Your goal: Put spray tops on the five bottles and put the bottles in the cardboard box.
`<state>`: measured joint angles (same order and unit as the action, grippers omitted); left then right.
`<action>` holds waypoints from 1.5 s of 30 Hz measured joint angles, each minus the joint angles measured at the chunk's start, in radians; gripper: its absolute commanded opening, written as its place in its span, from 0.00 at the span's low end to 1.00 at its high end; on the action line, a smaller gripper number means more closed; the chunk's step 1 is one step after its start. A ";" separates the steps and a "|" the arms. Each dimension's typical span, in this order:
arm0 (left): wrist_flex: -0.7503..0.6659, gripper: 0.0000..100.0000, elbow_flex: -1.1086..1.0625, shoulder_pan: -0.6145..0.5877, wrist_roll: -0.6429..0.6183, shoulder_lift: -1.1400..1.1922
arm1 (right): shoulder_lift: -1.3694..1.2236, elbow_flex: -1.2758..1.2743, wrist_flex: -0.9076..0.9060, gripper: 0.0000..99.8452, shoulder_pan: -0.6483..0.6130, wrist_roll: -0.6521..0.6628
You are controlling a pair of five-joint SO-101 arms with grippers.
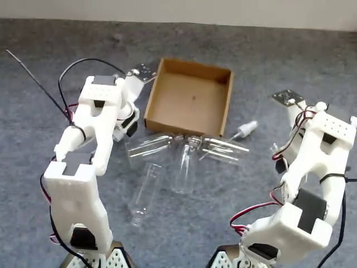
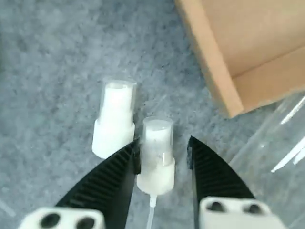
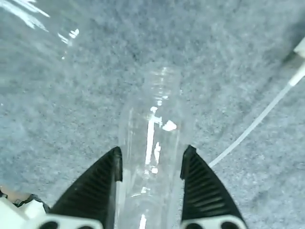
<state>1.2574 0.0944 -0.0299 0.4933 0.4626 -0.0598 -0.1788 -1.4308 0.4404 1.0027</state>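
Spray top lies on the carpet between the spread jaws of the left gripper. One jaw touches its side and the other stands just clear, so it is not yet pinched. Its long axis runs along the gripper's reach, with the cap pointing away and the tube toward the wrist, so closing should catch it across its width. A second top lies just beside it, parallel. Beyond both is the box corner.

The right gripper appears to pinch a bottle, neck pointing away from the wrist. That neck is well apart from the top, across the loose bottles, so the left arm, being nearer, probably has to carry the top over.
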 measured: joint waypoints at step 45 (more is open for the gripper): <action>0.049 0.00 -0.638 -0.035 -0.201 -0.945 | -0.117 0.015 0.081 0.20 0.014 -0.436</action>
<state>1.3065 -0.5439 -0.0652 0.2923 -0.4826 -0.1765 -0.1634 -1.3495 0.4542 0.5669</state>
